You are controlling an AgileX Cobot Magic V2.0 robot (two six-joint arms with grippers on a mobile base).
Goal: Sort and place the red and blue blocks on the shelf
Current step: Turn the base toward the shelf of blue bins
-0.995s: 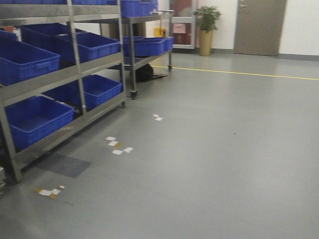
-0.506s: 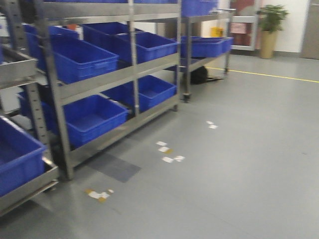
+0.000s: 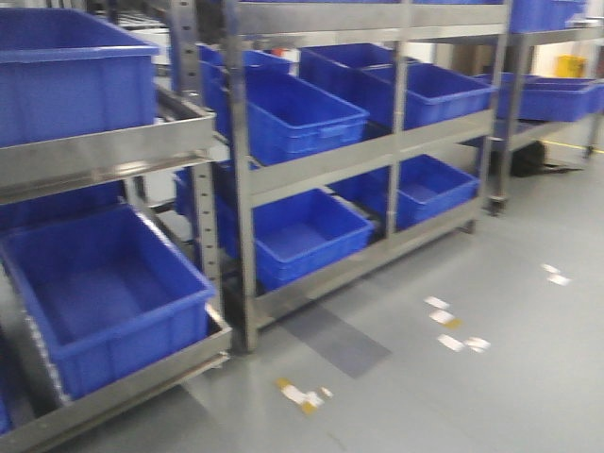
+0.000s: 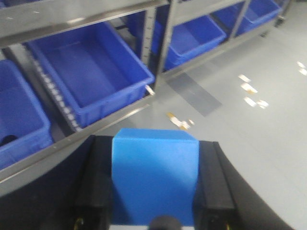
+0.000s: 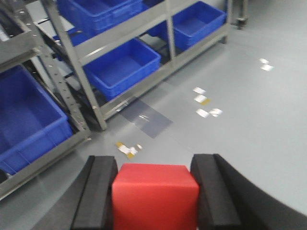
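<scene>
Your left tool point(image 4: 156, 203) pinches the blue block point(image 4: 154, 167) by its side faces; your right tool point(image 5: 154, 208) holds the red block point(image 5: 154, 189) the same way. Both cubes look stiff, matte and light, so flat opposite faces should grip surely. Ahead, big blue bins point(image 3: 302, 231) fill the shelf point(image 3: 330, 168) tiers; its posts point(image 3: 238, 208) and front rails would obstruct a reach.

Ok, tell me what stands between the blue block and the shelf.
Nothing visible does. The blue block sits clamped in the left gripper, and only floor with a few tape scraps lies between it and the shelf. The shelf's tiers themselves are taken up by open blue bins.
</scene>
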